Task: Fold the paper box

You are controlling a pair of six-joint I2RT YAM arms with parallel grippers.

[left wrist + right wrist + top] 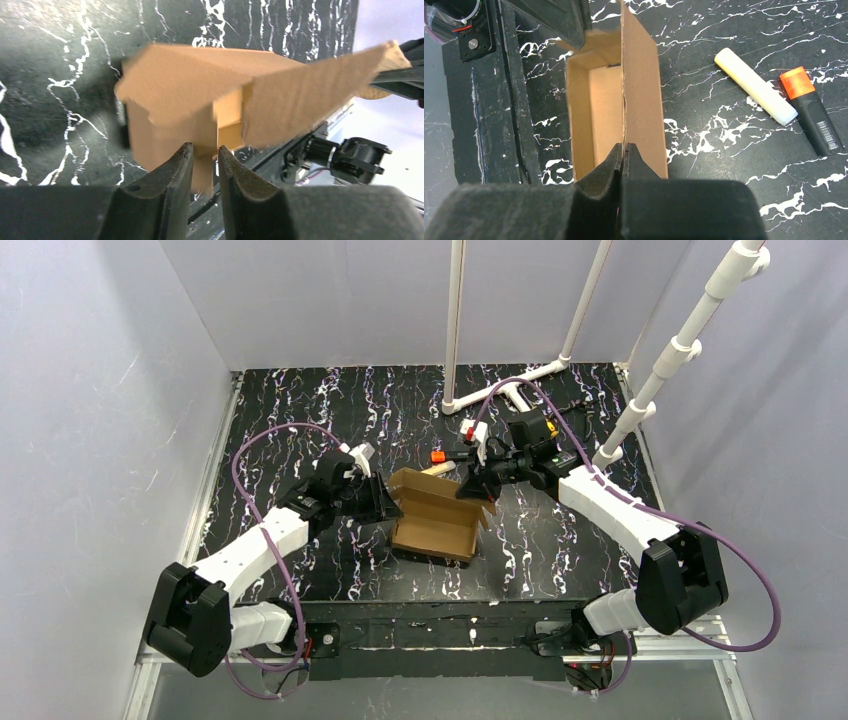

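Observation:
The paper box (435, 525) is brown cardboard, partly formed into an open tray in the middle of the table, with a flap raised at its far-left corner. My left gripper (385, 498) is at the box's left side. In the left wrist view its jaws (205, 150) stand slightly apart around a narrow tab of the box (185, 95), with a sliver of gap beside the tab. My right gripper (478, 485) is at the box's far-right corner. In the right wrist view it (624, 147) is shut on the top edge of an upright wall of the box (641, 90).
A white stick (755, 92) and a black marker with an orange cap (811, 112) lie on the black marbled table just beyond the box. A white pipe frame (510, 390) stands at the back. Grey walls close in both sides.

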